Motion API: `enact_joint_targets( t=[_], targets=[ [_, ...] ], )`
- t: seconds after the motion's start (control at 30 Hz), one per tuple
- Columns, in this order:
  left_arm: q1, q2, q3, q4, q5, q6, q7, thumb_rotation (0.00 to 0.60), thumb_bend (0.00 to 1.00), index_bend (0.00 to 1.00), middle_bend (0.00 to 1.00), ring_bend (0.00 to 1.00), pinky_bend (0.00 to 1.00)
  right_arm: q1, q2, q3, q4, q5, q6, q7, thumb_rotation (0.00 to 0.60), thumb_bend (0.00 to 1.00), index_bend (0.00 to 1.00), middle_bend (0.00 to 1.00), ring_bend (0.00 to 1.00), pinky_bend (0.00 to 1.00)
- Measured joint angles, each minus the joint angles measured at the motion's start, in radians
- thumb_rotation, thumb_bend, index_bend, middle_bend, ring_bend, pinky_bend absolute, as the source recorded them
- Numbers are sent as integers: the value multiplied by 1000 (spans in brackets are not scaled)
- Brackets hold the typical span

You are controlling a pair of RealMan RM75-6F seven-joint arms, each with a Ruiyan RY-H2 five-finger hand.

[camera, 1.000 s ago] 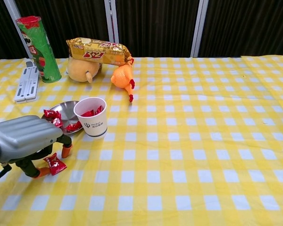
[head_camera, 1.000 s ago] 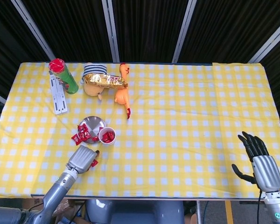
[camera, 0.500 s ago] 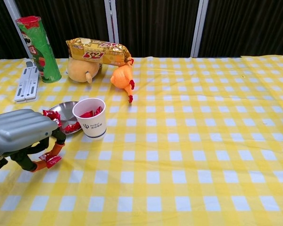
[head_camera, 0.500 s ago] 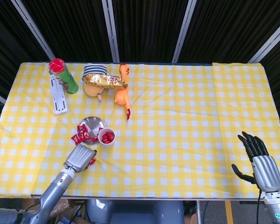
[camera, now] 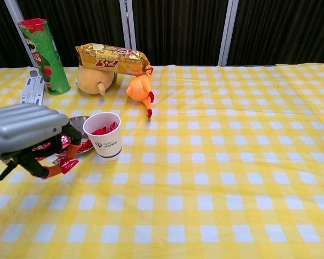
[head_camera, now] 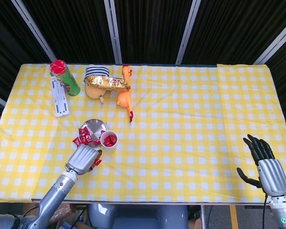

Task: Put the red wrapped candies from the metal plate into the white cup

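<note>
- Your left hand (camera: 27, 132) pinches a red wrapped candy (camera: 68, 164) near the table's front-left edge, beside the white cup (camera: 104, 135); that thin grip could slip.
- Your right hand (head_camera: 267, 167) hangs open, empty.

Yellow-and-white checked tablecloth (camera: 232, 178), red wrapped candies (head_camera: 84, 136), white cup (camera: 104, 135), green can (camera: 43, 56)
</note>
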Motion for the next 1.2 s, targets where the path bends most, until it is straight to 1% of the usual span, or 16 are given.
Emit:
enact_joint_targets(
  t=[0.13,0.27,0.4,0.53,0.73,0.87,1.07,1.2],
  targets=[
    [-13,34,-60,-78,15,18,-16,600,401,555,909,1000,958,0,0,0,-1,0,0,-2,600,386,0,0,0,0],
    [-38,51,-122,-115,-2,23,-13,600,401,549,909,1000,958,-1,0,0,-1,-1,1,-1,600,386,0,0,0,0],
    [-66,43,-158,-108,-56,17,14,600,401,536,908,1000,957,0,0,0,0,-2,0,0,600,386,0,0,0,0],
    [-105,5,-186,-65,-142,1,60,600,401,521,907,1000,958,0,1,0,0,0,1,4,600,386,0,0,0,0],
    [-168,-75,-217,27,-258,-17,135,600,401,515,905,1000,958,1,3,1,-1,3,-1,10,600,385,0,0,0,0],
    [-199,-114,-232,68,-308,-18,159,600,400,505,902,1000,958,1,5,2,-1,3,-2,14,600,386,0,0,0,0],
    [-218,-129,-231,86,-350,-14,183,600,352,459,893,999,958,2,6,2,0,3,-2,20,600,386,0,0,0,0],
    [-219,-120,-222,80,-365,-2,184,600,349,449,892,999,958,2,5,1,1,2,-2,19,600,386,0,0,0,0]
  ],
)
